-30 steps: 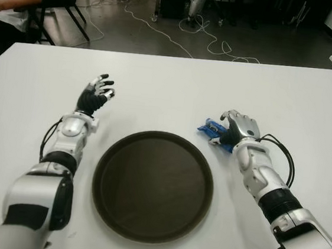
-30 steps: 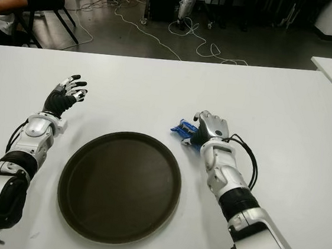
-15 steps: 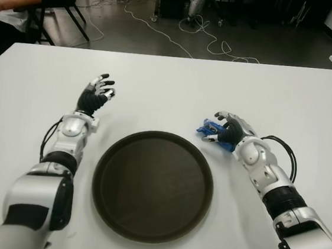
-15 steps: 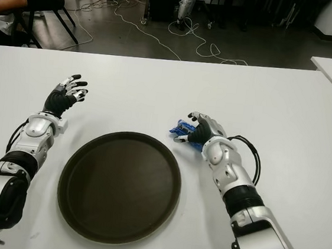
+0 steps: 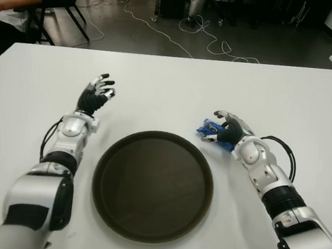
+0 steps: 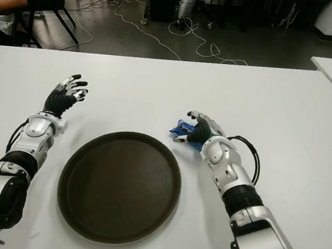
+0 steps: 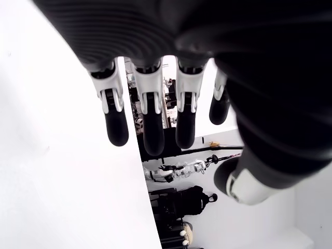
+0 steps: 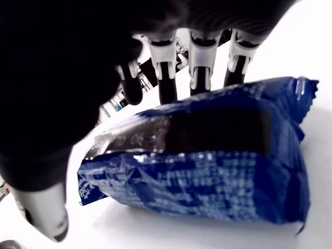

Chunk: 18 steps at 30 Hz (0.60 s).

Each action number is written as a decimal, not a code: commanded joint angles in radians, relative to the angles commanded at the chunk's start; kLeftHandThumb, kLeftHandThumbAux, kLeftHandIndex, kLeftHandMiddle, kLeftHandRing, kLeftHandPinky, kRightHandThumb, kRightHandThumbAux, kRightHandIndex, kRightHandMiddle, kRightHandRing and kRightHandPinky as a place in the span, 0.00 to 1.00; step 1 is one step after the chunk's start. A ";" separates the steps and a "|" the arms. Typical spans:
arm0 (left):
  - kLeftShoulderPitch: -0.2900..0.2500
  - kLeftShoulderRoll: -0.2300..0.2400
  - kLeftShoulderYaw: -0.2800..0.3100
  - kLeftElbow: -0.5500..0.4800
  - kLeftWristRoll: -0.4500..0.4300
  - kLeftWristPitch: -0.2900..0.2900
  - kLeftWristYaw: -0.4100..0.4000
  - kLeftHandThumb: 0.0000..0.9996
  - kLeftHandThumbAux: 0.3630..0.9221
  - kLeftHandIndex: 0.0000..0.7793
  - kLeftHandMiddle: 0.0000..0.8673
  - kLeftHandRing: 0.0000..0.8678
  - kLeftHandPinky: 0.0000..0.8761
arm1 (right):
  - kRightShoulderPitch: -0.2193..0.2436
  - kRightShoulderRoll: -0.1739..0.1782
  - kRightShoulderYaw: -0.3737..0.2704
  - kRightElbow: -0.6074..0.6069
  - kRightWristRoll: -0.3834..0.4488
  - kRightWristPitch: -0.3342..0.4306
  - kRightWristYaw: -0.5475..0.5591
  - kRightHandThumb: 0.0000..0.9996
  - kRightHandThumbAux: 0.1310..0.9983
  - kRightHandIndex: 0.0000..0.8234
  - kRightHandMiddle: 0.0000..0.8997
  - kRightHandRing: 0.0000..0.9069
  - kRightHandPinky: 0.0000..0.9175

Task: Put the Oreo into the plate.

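While the blue Oreo packet (image 5: 211,129) lies on the white table (image 5: 170,83) just beyond the upper right rim of the round dark plate (image 5: 152,184), the right hand (image 6: 198,130) is cupped over it, with four fingers (image 8: 165,78) reaching past its far edge and the thumb on the near side; the fingers are not clenched, and whether they press on the wrapper cannot be determined. The left hand (image 5: 94,97) shows to the left of the plate, above its upper left rim, with fingers extended and holding nothing.
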 joint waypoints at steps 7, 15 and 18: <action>0.002 0.000 0.002 -0.002 -0.003 -0.003 -0.004 0.18 0.59 0.14 0.23 0.23 0.24 | 0.003 0.001 -0.002 -0.005 0.002 0.005 -0.004 0.00 0.65 0.22 0.23 0.21 0.19; 0.005 0.000 0.002 -0.004 -0.003 -0.009 -0.004 0.17 0.56 0.13 0.23 0.23 0.25 | 0.006 -0.003 0.001 -0.011 -0.005 0.009 -0.004 0.00 0.64 0.22 0.22 0.20 0.18; 0.005 0.000 0.000 -0.004 -0.002 -0.007 -0.002 0.16 0.55 0.13 0.23 0.23 0.24 | 0.006 -0.003 0.001 -0.013 -0.005 0.013 -0.003 0.00 0.64 0.21 0.21 0.20 0.18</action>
